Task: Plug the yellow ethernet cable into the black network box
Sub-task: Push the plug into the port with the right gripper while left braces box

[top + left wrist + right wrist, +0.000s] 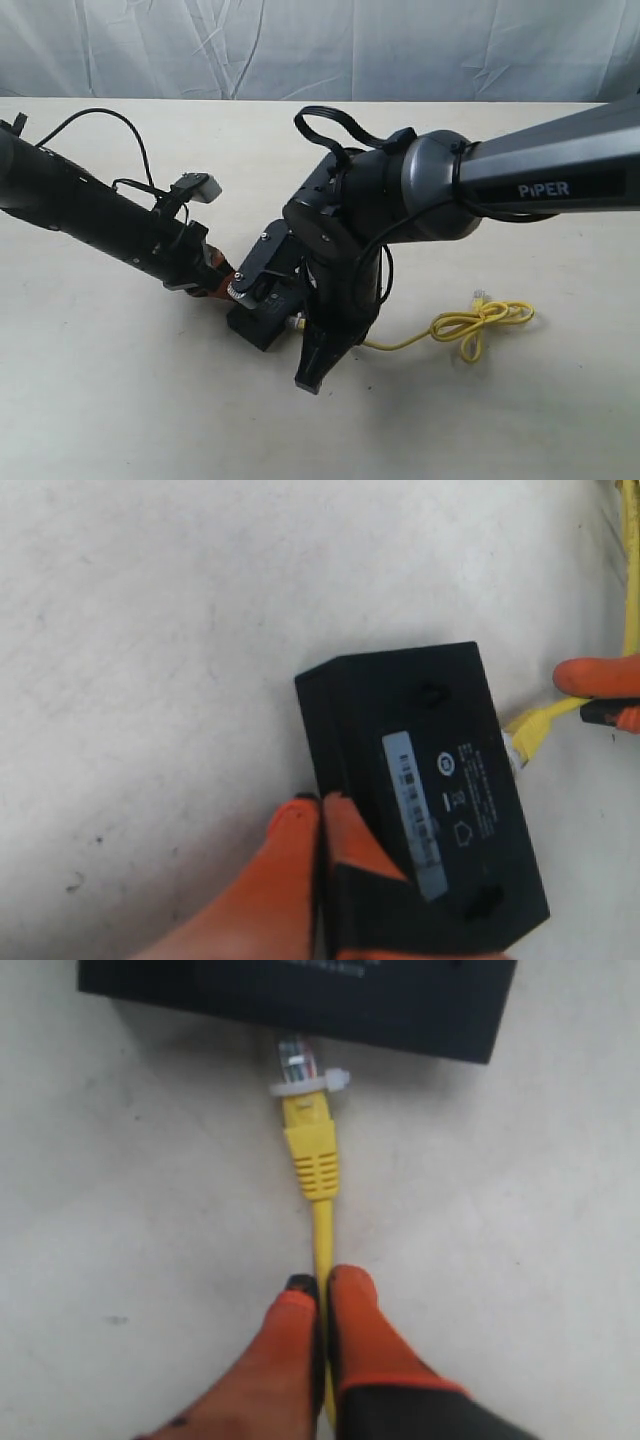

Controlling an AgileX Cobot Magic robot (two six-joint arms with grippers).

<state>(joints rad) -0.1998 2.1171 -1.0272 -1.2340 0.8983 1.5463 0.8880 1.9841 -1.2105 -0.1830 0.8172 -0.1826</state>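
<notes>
Fingers (362, 1312) of the right gripper (320, 1285) pinch the yellow cable (312, 1155) behind its plug (297, 1062), aiming it into the black box (300, 990) on the table (100, 400). The left gripper (322, 805) rests shut against the side of the box.

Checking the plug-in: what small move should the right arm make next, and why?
Probably ease the right gripper toward the black box. It is shut on the yellow cable behind the plug, whose clear tip shows outside the box, so it looks not fully seated. The left gripper rests against the box.
</notes>
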